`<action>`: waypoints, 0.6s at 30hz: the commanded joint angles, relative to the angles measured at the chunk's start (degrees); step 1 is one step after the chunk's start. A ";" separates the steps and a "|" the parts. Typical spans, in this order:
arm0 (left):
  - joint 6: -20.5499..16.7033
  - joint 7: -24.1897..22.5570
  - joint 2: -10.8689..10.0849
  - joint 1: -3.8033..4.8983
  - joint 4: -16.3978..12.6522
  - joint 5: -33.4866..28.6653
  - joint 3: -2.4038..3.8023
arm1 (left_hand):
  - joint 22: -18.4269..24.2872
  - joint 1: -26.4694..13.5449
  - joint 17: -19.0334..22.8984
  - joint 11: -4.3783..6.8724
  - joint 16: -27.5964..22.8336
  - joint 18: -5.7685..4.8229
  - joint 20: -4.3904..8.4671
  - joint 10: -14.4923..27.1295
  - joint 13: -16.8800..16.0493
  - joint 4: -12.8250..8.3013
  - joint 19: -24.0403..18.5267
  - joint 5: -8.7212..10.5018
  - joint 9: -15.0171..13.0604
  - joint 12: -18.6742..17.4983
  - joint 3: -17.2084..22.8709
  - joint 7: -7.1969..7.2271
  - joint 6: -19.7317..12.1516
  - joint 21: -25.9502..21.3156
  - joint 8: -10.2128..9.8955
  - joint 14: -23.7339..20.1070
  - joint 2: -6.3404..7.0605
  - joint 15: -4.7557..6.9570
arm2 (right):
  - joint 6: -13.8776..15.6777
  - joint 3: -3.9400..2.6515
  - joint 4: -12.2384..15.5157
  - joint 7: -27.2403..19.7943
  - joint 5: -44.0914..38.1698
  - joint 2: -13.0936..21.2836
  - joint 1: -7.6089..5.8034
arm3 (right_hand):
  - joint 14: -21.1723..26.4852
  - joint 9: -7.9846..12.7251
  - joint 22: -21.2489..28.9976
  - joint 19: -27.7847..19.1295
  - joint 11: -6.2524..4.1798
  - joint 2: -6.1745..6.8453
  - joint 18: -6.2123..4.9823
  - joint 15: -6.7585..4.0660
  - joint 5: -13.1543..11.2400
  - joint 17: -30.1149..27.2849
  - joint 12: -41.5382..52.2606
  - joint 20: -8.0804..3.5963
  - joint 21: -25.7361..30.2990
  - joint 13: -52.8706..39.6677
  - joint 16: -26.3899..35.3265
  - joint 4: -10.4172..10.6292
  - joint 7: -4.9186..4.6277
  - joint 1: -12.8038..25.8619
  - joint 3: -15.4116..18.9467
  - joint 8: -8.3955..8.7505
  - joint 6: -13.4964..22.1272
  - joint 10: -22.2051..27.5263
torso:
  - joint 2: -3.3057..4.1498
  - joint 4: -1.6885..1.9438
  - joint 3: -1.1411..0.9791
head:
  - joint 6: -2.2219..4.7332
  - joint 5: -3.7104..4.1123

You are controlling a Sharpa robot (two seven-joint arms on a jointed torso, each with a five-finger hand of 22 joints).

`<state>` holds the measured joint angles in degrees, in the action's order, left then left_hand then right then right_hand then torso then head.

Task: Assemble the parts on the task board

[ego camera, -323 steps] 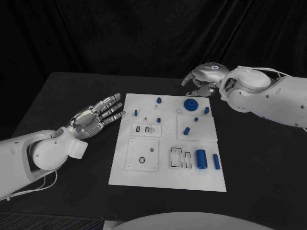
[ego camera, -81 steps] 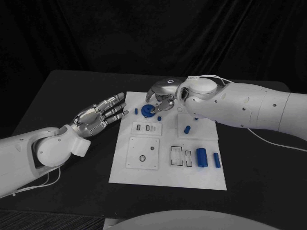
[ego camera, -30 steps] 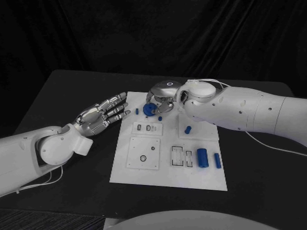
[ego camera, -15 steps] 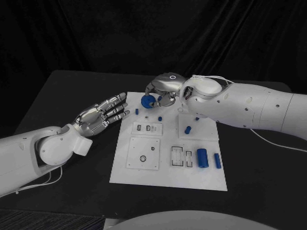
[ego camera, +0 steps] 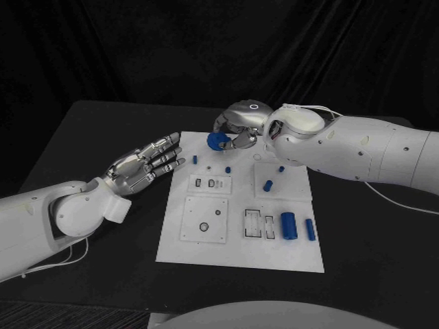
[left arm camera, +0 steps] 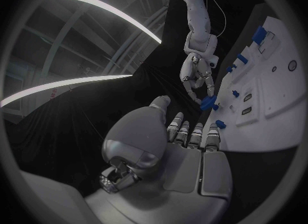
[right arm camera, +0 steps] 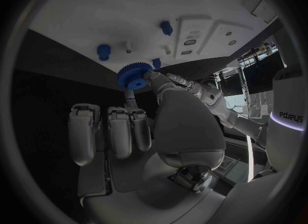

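My right hand (ego camera: 241, 127) pinches a blue gear (ego camera: 217, 141) between thumb and a finger, above the far left part of the white task board (ego camera: 241, 253). In the right wrist view the gear (right arm camera: 133, 75) hangs clear of the board (right arm camera: 128, 3), over its edge. My left hand (ego camera: 145, 164) hovers open with fingers stretched out, just off the board's left edge. From the left wrist, that hand (left arm camera: 173, 147) points toward the right hand (left arm camera: 197, 75) and the gear (left arm camera: 207, 103).
Two blue cylinders (ego camera: 288, 226) lie side by side at the board's near right. Small blue pegs (ego camera: 267, 185) stand in its far half, one (ego camera: 195, 160) close to my left fingertips. Black table (ego camera: 91, 137) surrounds the board.
The right hand has carried the gear leftward above the board. The left hand has stayed put.
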<state>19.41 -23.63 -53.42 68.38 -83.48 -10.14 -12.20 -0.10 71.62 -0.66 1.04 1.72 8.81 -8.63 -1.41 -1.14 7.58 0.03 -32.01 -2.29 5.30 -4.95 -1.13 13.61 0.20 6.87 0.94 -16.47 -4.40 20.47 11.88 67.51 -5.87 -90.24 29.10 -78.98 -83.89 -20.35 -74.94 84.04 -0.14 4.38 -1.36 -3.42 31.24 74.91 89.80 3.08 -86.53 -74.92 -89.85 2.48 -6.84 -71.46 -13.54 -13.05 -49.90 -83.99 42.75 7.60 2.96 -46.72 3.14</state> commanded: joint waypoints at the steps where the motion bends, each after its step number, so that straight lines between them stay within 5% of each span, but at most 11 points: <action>1: 0.92 -0.25 0.01 -0.03 -0.08 -0.01 0.05 | 0.09 -0.53 -0.06 -0.22 0.37 -0.26 -0.57 0.24 -0.05 -0.38 -0.01 -0.23 -0.01 0.28 0.08 0.04 -0.25 -0.19 0.20 0.11 0.00 -0.36 | -2.70 -0.03 0.09 1.89 -0.30 0.37 -0.13 | -6.11 -5.97 -13.79 3.95 0.49 -0.26 0.39 0.36 0.27 15.09 0.20 0.17 0.15 -15.08 -0.15 0.25 1.43 0.44 -0.03 0.34 -1.67 -6.01 | -0.02 0.05 0.02 | -0.05 0.09; 7: 0.96 -0.21 -0.01 -0.03 -0.10 -0.01 0.05 | 0.09 -0.53 -0.06 -0.22 0.37 -0.26 -0.57 0.24 -0.05 -0.38 -0.01 -0.23 -0.01 0.28 0.08 0.04 -0.25 -0.19 0.20 0.11 0.00 -0.36 | -4.83 -0.02 0.03 2.58 -0.30 0.68 -0.10 | -6.11 -5.96 -13.74 3.88 0.50 -0.22 0.36 0.37 0.26 15.09 0.20 0.18 0.26 -15.08 -0.15 0.29 1.42 0.50 -0.06 0.40 -1.68 -6.01 | 0.01 -0.15 0.08 | -0.20 -0.02; 18: 0.93 -0.12 0.01 -0.04 -0.11 -0.01 0.05 | 0.09 -0.53 -0.06 -0.22 0.37 -0.26 -0.57 0.24 -0.05 -0.38 -0.01 -0.23 -0.01 0.28 0.08 0.04 -0.25 -0.19 0.20 0.11 0.00 -0.36 | -7.36 -0.02 -0.40 3.94 -0.31 0.33 0.10 | -6.11 -5.91 -13.66 3.75 0.53 -0.06 0.30 0.39 -0.07 15.09 0.20 0.21 0.49 -15.08 -0.15 0.39 1.39 0.65 -0.11 0.67 -1.55 -6.01 | 0.03 0.01 0.00 | -0.57 0.09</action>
<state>19.54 -23.49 -53.46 68.38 -83.47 -10.14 -12.20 -0.10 71.62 -0.66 1.04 1.72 8.82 -8.63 -1.41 -1.14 7.58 0.03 -32.01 -2.29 5.30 -4.95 -1.13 13.61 0.20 6.87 0.94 -16.47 -4.40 15.18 11.89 67.16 -3.86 -90.24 29.51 -78.97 -83.89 -20.36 -74.93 84.05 -0.14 4.85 -1.36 -3.42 31.24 74.91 89.80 3.08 -86.22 -74.92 -89.85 2.56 -6.83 -71.00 -13.61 -12.64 -49.88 -83.99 42.74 7.53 3.00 -47.23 3.20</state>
